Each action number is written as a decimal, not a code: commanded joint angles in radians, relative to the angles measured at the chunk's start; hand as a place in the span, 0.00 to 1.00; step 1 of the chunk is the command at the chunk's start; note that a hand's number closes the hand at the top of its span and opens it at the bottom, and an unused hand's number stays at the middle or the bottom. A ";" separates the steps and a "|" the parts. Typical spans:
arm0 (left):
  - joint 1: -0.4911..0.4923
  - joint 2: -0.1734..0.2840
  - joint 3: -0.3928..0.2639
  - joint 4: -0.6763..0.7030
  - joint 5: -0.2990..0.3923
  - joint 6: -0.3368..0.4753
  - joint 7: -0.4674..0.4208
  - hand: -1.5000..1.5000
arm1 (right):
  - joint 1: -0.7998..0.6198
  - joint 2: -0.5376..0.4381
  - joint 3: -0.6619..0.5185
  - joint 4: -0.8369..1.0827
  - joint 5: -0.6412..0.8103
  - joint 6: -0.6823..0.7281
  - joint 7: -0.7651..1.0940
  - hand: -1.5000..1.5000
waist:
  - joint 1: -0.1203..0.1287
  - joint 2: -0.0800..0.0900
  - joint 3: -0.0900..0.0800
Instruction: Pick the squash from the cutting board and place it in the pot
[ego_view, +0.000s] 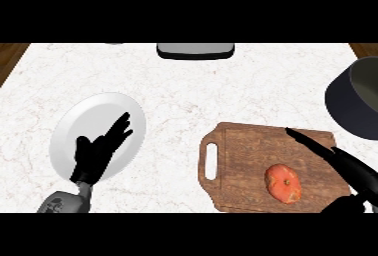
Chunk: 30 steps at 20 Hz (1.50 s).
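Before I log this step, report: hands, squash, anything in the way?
Left hand open over the plate. Right hand open beside the squash, not gripping. Squash on the cutting board. Pot beyond, path clear.

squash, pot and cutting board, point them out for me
squash (283, 183), head view, middle of its orange top
pot (347, 107), head view, dark outer wall
cutting board (244, 150), head view, bare wood

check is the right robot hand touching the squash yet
Apart. The head view shows bare cutting board between the right robot hand and the squash.
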 joint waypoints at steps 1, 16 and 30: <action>0.051 -0.017 -0.006 -0.001 -0.032 -0.018 -0.001 0.50 | 0.037 0.027 -0.044 0.086 0.050 0.034 -0.129 0.00 | -0.003 0.004 -0.004; -0.080 -0.041 0.101 0.101 -0.022 -0.082 0.037 0.50 | -0.021 0.209 -0.080 0.289 -0.095 0.207 -0.177 0.00 | -0.007 0.005 -0.005; 0.055 -0.053 0.099 -0.015 -0.092 -0.083 0.012 0.50 | -0.033 0.271 -0.020 0.563 0.207 0.158 -0.571 1.00 | 0.004 0.006 -0.004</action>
